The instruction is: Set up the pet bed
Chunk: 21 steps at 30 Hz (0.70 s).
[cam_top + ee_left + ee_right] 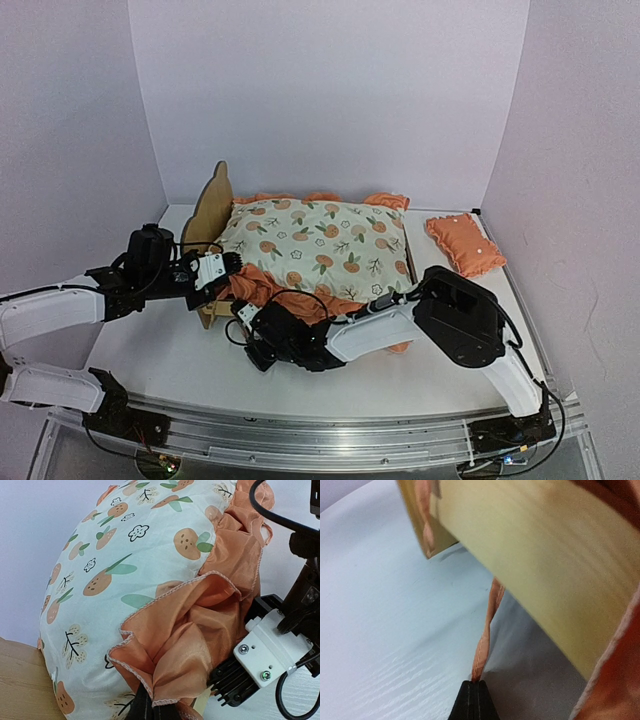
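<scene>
**Both grippers pinched on the pad's ruffle at the bed's near-left corner**

Left gripper [150, 707]: jaws closed tight on a fold of the orange ruffle [200, 625] of the mattress pad [320, 240], at the bottom edge of the left wrist view. The pad bulges above it, print side up.

Right gripper [478, 700]: fingers pressed together, no gap. A thin twisted strip of orange trim rises straight from the tips and appears nipped between them. It sits low, close to the table [170, 350], just under the plywood side rail.

Pet bed [207, 212]: centre-left of the overhead view, with the scalloped headboard upright at its left end. The pad covers most of the frame and spills over the near rail. The two grippers are close together at the near-left corner, the left one higher.

Edges and room: bare tabletop lies to the lower left and along the near edge. A small orange pillow [465, 243] lies apart at the right, near the right wall. The bed's far side is close to the back wall.
</scene>
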### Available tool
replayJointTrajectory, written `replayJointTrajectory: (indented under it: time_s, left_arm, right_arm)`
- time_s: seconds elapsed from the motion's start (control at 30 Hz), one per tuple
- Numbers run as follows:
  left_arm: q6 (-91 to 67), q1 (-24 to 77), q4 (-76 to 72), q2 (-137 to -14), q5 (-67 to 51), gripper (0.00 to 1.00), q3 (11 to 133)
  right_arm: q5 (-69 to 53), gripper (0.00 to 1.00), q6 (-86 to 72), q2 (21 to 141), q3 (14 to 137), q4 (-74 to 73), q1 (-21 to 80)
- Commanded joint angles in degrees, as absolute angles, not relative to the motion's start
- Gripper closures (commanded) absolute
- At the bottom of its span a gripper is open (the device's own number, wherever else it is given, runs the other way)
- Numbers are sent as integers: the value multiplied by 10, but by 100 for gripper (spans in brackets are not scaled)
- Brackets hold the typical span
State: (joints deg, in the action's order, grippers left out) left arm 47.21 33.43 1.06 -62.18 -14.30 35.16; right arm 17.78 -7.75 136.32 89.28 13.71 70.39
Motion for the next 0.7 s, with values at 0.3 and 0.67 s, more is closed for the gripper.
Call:
replayJointTrajectory:
  time_s: [0.3, 0.67]
  left_arm:
    - [421, 333, 25, -652, -188, 100, 398]
    - [409, 333, 40, -660, -202, 100, 408]
  right_arm:
    - [101, 63, -142, 1269, 884, 141, 707]
    - [198, 64, -264, 1380, 958, 247, 707]
